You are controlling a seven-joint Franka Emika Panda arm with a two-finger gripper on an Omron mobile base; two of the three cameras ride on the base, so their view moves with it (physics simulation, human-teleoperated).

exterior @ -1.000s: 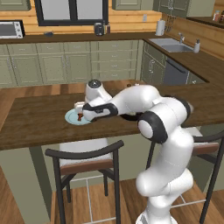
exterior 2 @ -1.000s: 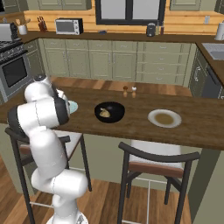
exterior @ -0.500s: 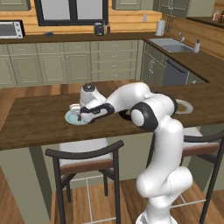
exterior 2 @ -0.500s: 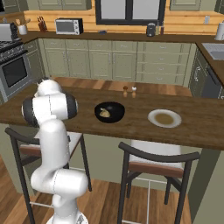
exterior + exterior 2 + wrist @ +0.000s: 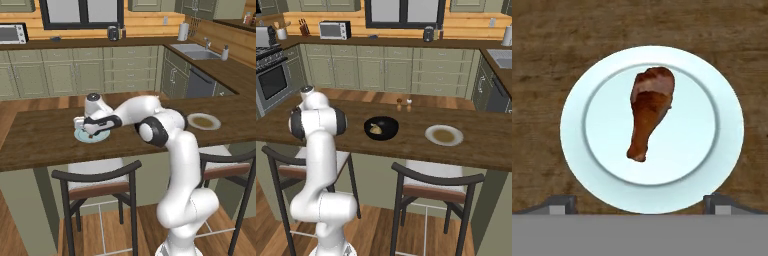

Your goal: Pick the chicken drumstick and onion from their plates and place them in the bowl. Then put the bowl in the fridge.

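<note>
So the gripper (image 5: 640, 204) is hanging right over the pale blue plate (image 5: 727, 125) on the wooden counter (image 5: 45, 145), jaws spread wide with nothing between them, one tip at each side of the plate's near rim. The chicken drumstick (image 5: 650, 111) lies in the middle of that plate, fat end pointing away from the fingertips (image 5: 561, 203), not touched by anything. Further along the counter the black bowl (image 5: 381, 128) already has the onion (image 5: 375, 129) sitting in it, and beyond that there's a second plate (image 5: 444, 135), apart from the bowl. Two small shakers (image 5: 403, 104) stand behind the bowl
</note>
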